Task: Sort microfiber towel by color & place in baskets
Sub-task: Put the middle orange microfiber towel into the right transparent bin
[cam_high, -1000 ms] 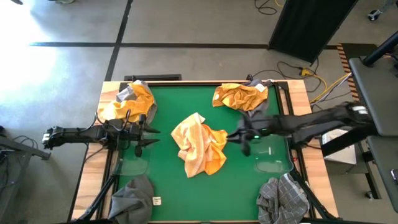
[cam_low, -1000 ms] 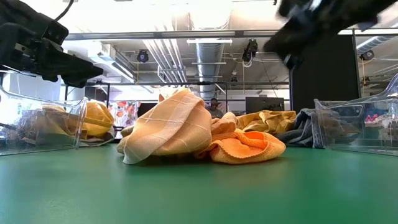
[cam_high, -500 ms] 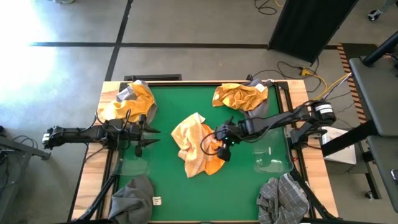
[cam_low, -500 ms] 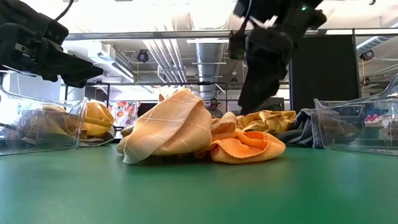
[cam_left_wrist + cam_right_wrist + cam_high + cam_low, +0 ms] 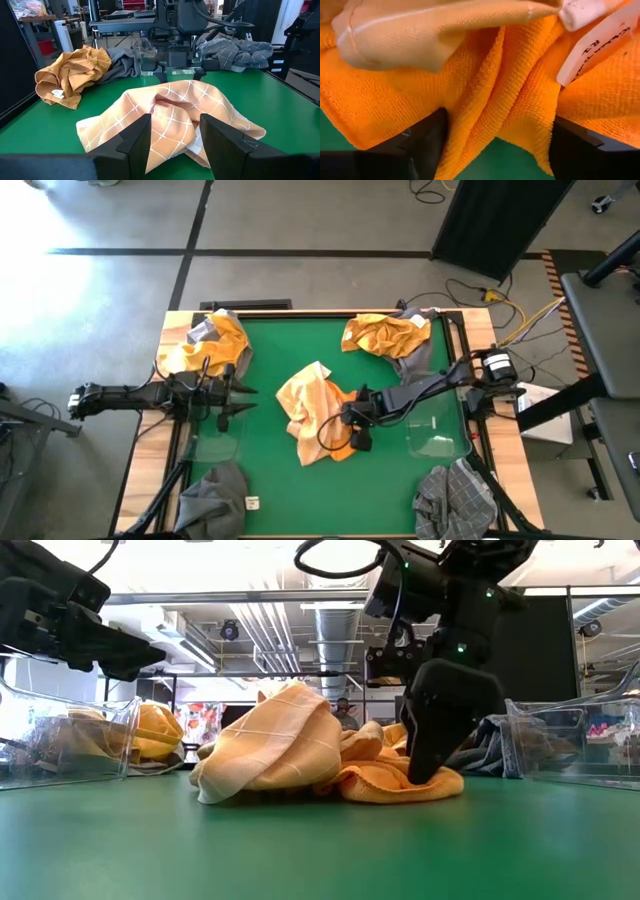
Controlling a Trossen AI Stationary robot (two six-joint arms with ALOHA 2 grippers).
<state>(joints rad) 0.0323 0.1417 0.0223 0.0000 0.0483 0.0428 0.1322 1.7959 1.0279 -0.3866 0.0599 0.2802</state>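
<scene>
1. The orange towel [image 5: 345, 442] lies mid-desk, tucked under a paler checked towel [image 5: 312, 402].
2. The right gripper [image 5: 357, 430] is down on its right edge, fingers [image 5: 422, 142] apart, straddling a raised fold; the cloth lies directly between them.
3. The left gripper [image 5: 232, 398] hovers well left over the left basket [image 5: 212, 446], fingers apart; the right arm is clearly nearer.
4. The right basket [image 5: 438, 436] sits just right of the pile.

Nubby orange microfiber towel [image 5: 485, 100] with smooth paper-like tag [image 5: 600, 45], on matt green table [image 5: 265, 480]; glossy clear-plastic baskets [image 5: 440, 430].
</scene>
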